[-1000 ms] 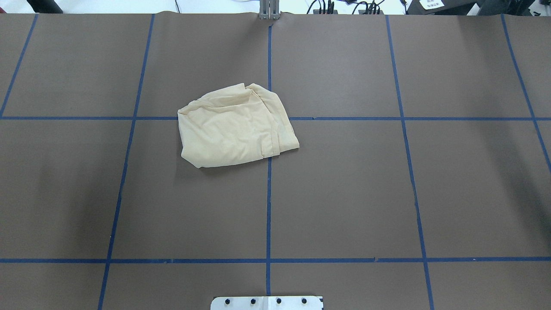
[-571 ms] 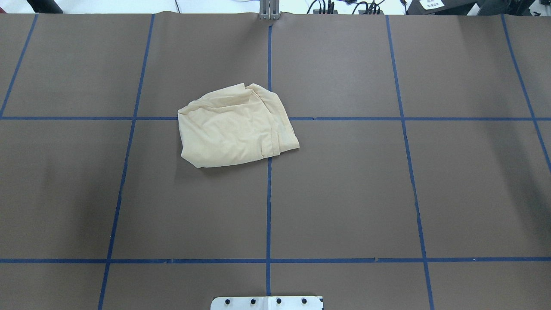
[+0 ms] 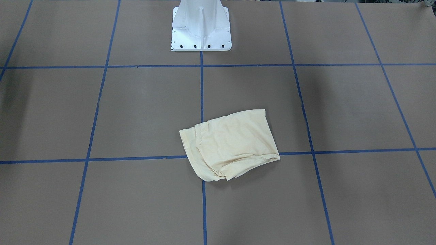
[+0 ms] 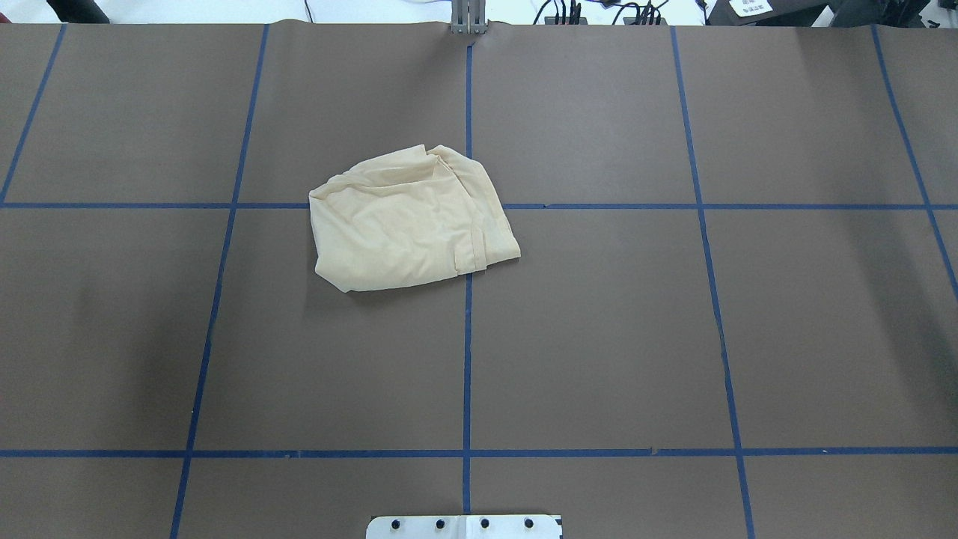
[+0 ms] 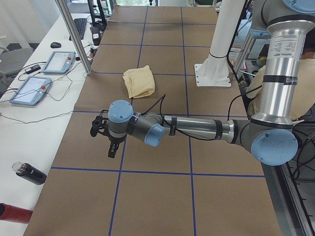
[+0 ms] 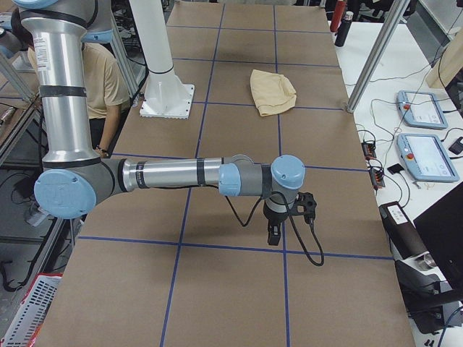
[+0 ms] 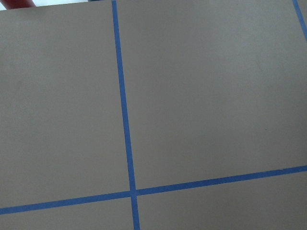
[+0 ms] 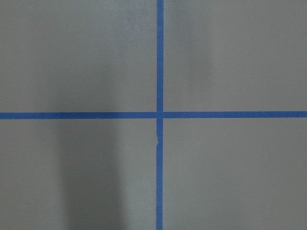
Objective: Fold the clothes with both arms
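- The left gripper (image 5: 112,149) hangs pointing down over the brown table (image 5: 162,196), near its own end. I cannot tell whether its jaws are wide or narrow.
- The right gripper (image 6: 273,233) hangs likewise at the opposite end, and its jaws are just as unclear.
- The cream T-shirt (image 4: 412,221) lies bunched on the table, well apart from both grippers and touching neither.

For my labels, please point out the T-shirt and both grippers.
T-shirt (image 4: 404,224): overhead exterior view, middle of cloth.
left gripper (image 5: 111,153): exterior left view, at fingertips.
right gripper (image 6: 273,239): exterior right view, at fingertips.
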`<state>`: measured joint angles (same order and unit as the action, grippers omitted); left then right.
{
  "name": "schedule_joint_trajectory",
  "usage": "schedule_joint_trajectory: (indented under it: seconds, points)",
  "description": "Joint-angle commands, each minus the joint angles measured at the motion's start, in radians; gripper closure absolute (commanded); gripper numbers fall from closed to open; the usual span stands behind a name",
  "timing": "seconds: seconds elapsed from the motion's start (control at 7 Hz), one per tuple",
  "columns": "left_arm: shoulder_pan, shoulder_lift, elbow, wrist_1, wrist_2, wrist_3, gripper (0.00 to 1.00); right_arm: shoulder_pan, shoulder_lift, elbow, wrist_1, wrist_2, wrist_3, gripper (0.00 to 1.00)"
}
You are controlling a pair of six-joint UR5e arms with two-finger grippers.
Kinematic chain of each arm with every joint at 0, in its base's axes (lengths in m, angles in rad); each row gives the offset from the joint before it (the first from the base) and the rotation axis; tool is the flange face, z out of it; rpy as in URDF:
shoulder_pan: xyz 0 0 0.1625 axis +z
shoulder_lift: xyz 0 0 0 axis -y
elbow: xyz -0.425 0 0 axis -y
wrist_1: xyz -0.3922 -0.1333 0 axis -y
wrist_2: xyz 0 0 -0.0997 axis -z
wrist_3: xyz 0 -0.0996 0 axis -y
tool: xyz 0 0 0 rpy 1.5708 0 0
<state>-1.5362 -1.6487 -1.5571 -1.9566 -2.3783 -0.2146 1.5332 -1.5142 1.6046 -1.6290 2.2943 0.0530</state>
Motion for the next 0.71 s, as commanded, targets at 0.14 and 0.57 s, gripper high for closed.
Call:
schedule_joint_trajectory:
  seconds: [0.14,0.57]
  points:
    - [0.002,-0.002,-0.005,-0.005,-0.001,0.001,0.0,0.001,-0.011,0.0,0.008,-0.007,-0.013,0.0]
    - [0.002,-0.002,-0.009,-0.007,-0.002,0.003,0.0,0.001,-0.011,0.001,0.008,-0.001,-0.012,0.0]
